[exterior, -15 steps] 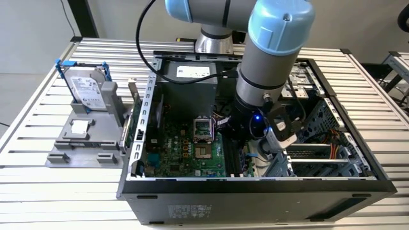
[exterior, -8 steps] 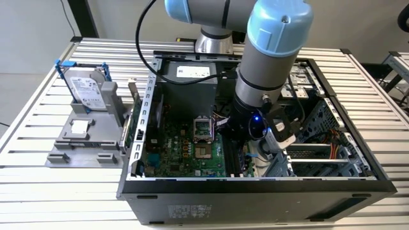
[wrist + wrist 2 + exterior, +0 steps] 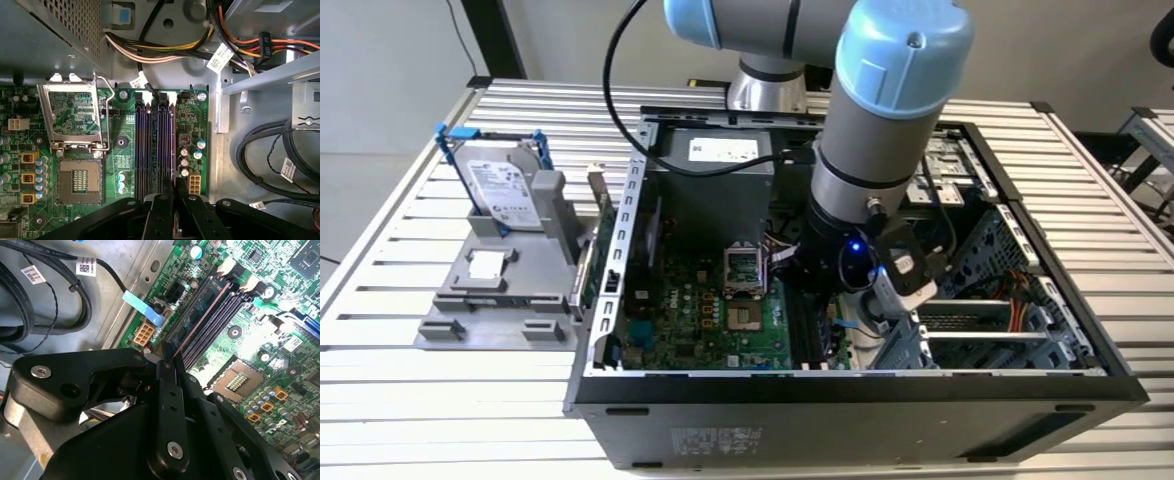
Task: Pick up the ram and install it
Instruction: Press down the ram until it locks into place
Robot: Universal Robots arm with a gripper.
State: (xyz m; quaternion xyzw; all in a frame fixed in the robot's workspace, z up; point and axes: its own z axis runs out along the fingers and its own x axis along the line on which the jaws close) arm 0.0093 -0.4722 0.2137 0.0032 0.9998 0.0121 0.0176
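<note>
My gripper (image 3: 818, 306) is down inside the open computer case (image 3: 854, 385), over the memory slots (image 3: 803, 335) of the green motherboard. In both wrist views its black fingers (image 3: 167, 371) are shut on the ram (image 3: 202, 310), a thin dark board seen edge-on. The ram (image 3: 173, 165) stands on its long edge in line with the outermost slot (image 3: 170, 140), the one nearest the board's edge. Whether it is seated in that slot I cannot tell. The white clips (image 3: 171, 98) at the slots' far end are visible. The gripper (image 3: 174, 365) (image 3: 174, 200) holds the ram near its middle.
An open processor socket (image 3: 77, 182) with its raised frame lies beside the slots. Black cables (image 3: 45, 315) and a wire bundle (image 3: 165, 52) run close by. A hard drive with blue rails (image 3: 500, 185) stands on a grey fixture (image 3: 500, 290) on the exterior view's left, outside the case.
</note>
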